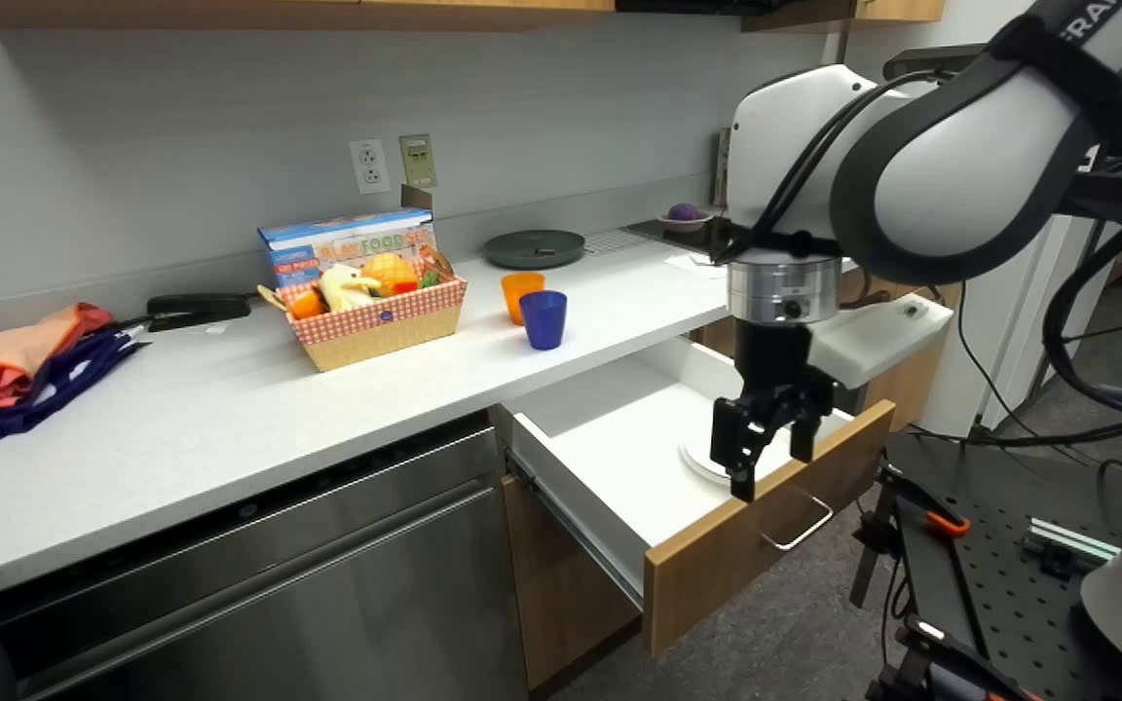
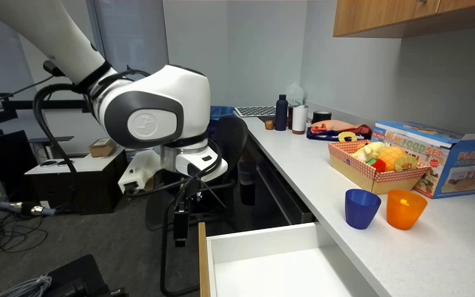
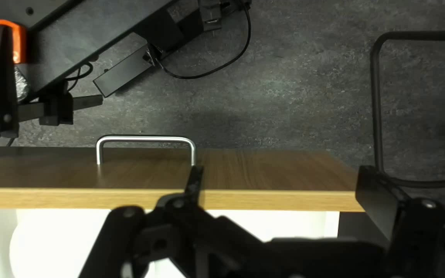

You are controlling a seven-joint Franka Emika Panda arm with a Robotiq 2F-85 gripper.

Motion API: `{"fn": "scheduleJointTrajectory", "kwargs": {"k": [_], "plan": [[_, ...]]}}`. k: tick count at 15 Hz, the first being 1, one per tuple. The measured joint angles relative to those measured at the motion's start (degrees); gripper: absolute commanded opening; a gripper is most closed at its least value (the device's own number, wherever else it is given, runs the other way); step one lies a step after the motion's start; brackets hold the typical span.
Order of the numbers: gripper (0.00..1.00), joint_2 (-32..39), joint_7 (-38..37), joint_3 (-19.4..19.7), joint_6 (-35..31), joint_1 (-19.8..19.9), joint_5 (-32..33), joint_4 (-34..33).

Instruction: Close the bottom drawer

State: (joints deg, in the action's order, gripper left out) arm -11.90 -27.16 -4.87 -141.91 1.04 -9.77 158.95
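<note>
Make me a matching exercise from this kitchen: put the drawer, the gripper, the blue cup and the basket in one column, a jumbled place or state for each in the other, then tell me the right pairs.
Things
1. Drawer
2. Gripper
3. Blue cup
4. Basket

Places and states
A. Standing upright next to the orange cup
B. Filled with toy food
C. Pulled out from under the counter
D. Jaws apart, pointing down

Right pairs: 1-C, 2-D, 3-A, 4-B
</note>
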Motion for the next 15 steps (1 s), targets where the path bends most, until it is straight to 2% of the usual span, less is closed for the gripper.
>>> {"fn": "scheduleJointTrajectory", "kwargs": {"k": [5,15], "plan": [[1.00,7.95,-3.16,-0.56,-6.77,-0.35,0.00,-0.07],[1.00,18.98,-3.62,-0.10,-13.68,-1.14,-2.62,-1.37]]}}
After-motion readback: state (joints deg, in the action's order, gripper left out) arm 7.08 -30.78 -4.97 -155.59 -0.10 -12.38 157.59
